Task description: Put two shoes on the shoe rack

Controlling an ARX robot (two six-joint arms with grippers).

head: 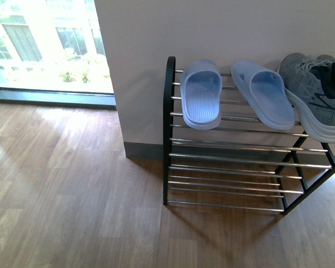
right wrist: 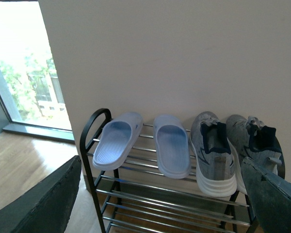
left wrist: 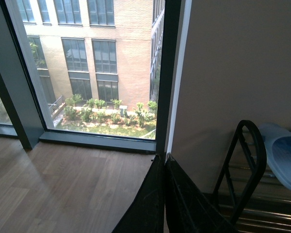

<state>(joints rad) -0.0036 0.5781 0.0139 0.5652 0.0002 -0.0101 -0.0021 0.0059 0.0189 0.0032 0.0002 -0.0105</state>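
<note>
Both grey knit shoes rest side by side on the top tier of the black shoe rack [right wrist: 87, 131], toes toward the wall: one [right wrist: 216, 155] next to the slippers, the other [right wrist: 254, 136] at the rack's end. In the front view one shoe [head: 312, 89] shows at the right edge of the picture, with just the toe of the other behind it. My right gripper [right wrist: 161, 160] is open, held back from the rack with its fingers wide apart and empty. My left gripper [left wrist: 164, 156] is shut on nothing, beside the rack's side arch [left wrist: 252, 145].
Two pale blue slippers [head: 202, 95] [head: 265, 95] lie on the top tier left of the shoes. The lower tiers [head: 223, 178] hold nothing. A white wall stands behind the rack, a floor-length window [head: 44, 44] to its left, wood floor [head: 72, 212] in front.
</note>
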